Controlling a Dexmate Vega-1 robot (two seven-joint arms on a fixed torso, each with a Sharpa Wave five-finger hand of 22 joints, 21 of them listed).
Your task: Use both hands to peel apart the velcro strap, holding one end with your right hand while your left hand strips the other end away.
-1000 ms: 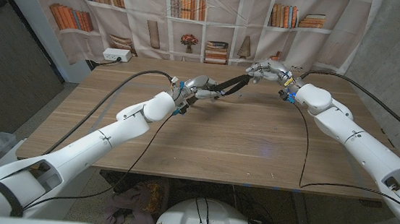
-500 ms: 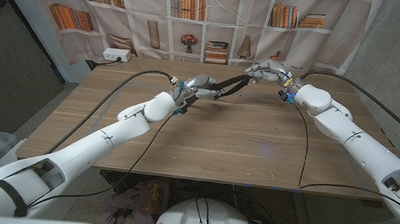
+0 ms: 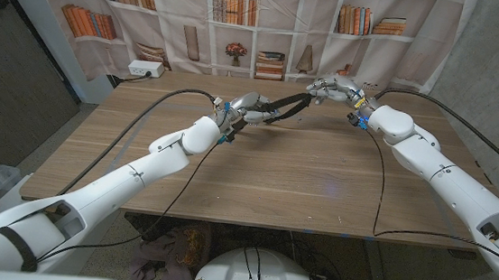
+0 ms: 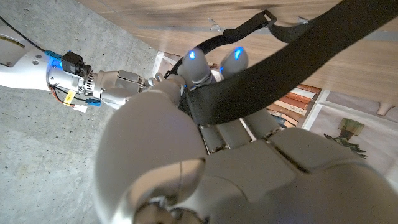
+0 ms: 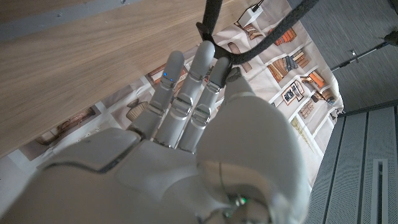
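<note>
Velcro strap (image 3: pixel 284 108), black and limp, hangs in the air between the two robot hands, above the far part of the surface (image 3: pixel 274 174). The left robot hand (image 3: pixel 248 109) grips one end with fingers (image 4: pixel 198 67) curled over the band, which crosses its palm in the left wrist view; the right robot hand (image 3: pixel 331 90) holds the other end, its fingers (image 5: pixel 186 87) closed around the strap (image 5: pixel 214 25) where it narrows to a loop. The strap looks light, soft and floppy, likely to twist and sag rather than hold shape, and its hook face should grip hard until sheared. A hold close to the seam, on each free tail, would probably give the cleanest peel; a pinch far from the join would only stretch slack. The surface is bare wood grain, with cables (image 3: pixel 377 183) trailing across it. Behind stands a backdrop (image 3: pixel 260 23) printed with bookshelves, and a power strip (image 3: pixel 146 70) sits at the far left corner.
</note>
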